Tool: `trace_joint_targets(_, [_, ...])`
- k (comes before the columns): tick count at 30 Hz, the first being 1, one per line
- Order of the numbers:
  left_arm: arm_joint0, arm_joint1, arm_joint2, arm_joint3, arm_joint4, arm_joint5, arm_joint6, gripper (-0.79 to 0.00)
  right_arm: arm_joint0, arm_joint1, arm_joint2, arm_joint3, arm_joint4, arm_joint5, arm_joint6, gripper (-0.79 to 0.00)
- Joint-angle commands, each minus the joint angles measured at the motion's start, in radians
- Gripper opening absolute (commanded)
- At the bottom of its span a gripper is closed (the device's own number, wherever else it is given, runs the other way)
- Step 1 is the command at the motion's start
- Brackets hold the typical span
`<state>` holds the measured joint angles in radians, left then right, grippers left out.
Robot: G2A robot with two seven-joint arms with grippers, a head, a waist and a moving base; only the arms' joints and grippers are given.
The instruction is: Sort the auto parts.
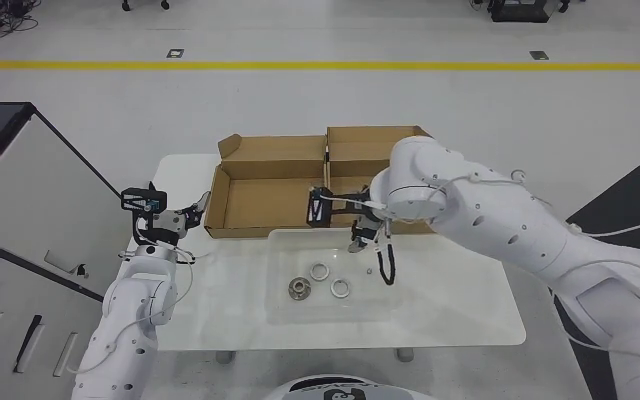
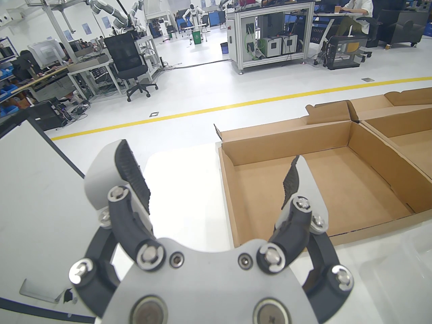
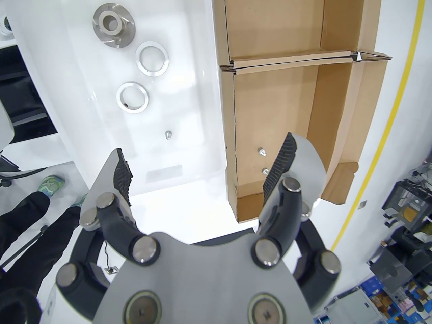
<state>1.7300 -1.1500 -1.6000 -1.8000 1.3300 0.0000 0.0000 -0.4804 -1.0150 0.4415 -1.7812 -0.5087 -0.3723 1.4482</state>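
A translucent white plastic tray (image 1: 290,250) holds a round steel flange (image 3: 114,25), one flat metal ring (image 3: 137,58), a second ring (image 3: 118,97) and a small bolt (image 3: 167,134). Two open brown cardboard boxes are set against the tray's far edge. The left box (image 2: 320,177) lies bare and two small bolts (image 3: 261,151) lie in the right box (image 3: 337,119). The right gripper (image 3: 205,143) is held above that far edge, spread wide and empty. The left gripper (image 2: 210,151) is held off the tray's far left corner, likewise spread wide and empty.
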Motion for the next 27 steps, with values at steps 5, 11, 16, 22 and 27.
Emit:
trace_joint_targets(5, [0.0,0.0,0.0,0.0,0.0,0.0,0.0,0.0,-0.027,0.038,0.046,-0.102,0.023,0.072,0.071,0.0])
trace_joint_targets(11, [0.0,0.0,0.0,0.0,0.0,0.0,0.0,0.0,-0.077,0.065,0.048,-0.131,0.051,0.087,0.086,0.0])
trace_joint_targets(16, [0.0,0.0,0.0,0.0,0.0,0.0,0.0,0.0,-0.113,0.068,0.023,-0.108,0.062,0.072,0.072,0.0])
trace_joint_targets(22, [0.0,0.0,0.0,0.0,0.0,0.0,0.0,0.0,-0.109,0.058,-0.058,-0.077,0.053,0.078,0.077,0.0])
trace_joint_targets(27, [0.0,0.0,0.0,0.0,0.0,0.0,0.0,0.0,-0.102,0.045,-0.105,-0.03,0.059,0.077,0.076,0.0])
